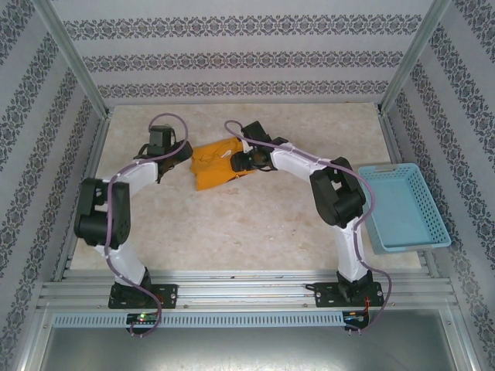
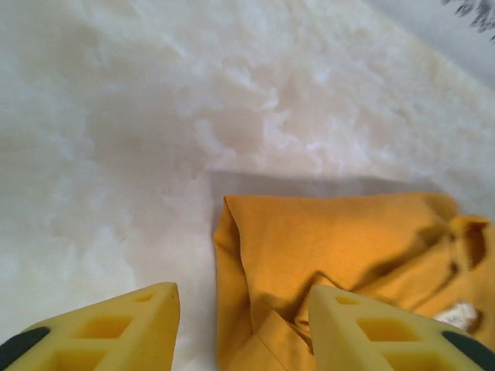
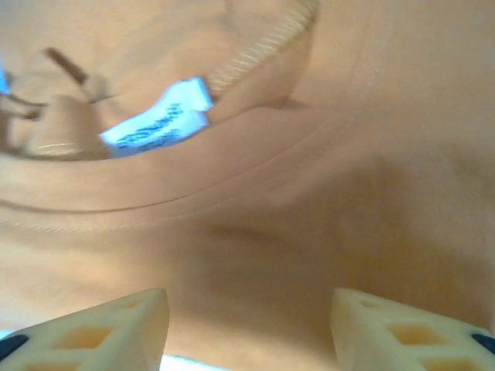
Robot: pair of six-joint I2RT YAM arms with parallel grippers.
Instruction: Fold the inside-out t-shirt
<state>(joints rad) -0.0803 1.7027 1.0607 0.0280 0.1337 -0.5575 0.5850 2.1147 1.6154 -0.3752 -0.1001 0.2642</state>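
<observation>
Closest to lens, L wrist cam: two yellow hollow-cell fingers (image 2: 116,325) of left gripper (image 2: 241,301), spread apart, nothing pinched btwn them. Left-hand finger over bare pale marbled table top (image 2: 155,116); other finger over edge of mustard-orange short-sleeved cloth t-shirt (image 2: 332,239). Folded shirt edge running up btwn the two tips, cloth rumpled, w/ small pale patch (image 2: 458,315) near right border of view.

R wrist cam, similar: pale yellow fingers (image 3: 100,328) of right gripper (image 3: 249,301), set wide, very close over shirt fabric, nothing clamped. Can't tell if touching cloth. Ribbed neckline seam (image 3: 263,46) at top w/ white-blue label (image 3: 158,124) at upper left. Curved stitch line just below.

Top cam: shirt bunched in lopsided heap at far-centre of table, btwn both arms. Left gripper just beside heap's left edge, right gripper over its right part. Light-blue rectangular plastic basket (image 1: 406,209) at right table edge, slightly skewed, well apart from shirt. Arm bases bolted along near rail, cables looped over both arms.
</observation>
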